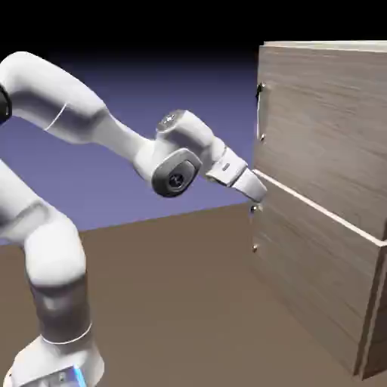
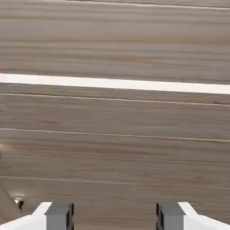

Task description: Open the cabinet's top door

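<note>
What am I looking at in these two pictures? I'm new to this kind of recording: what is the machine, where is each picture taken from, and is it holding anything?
The machine is a white robot arm in a computer simulation. The exterior view comes from a camera standing apart from it: the arm reaches from the left toward a wood-grain cabinet on a brown surface. The cabinet has two stacked doors; the top door has a thin metal handle, and a pale strip runs below that door.

The hand view comes from a camera on the hand, looking along the gripper. Wood grain fills most of it. The two grey fingertips at the bottom stand apart with nothing between them, so the gripper is open and holds nothing.
</note>
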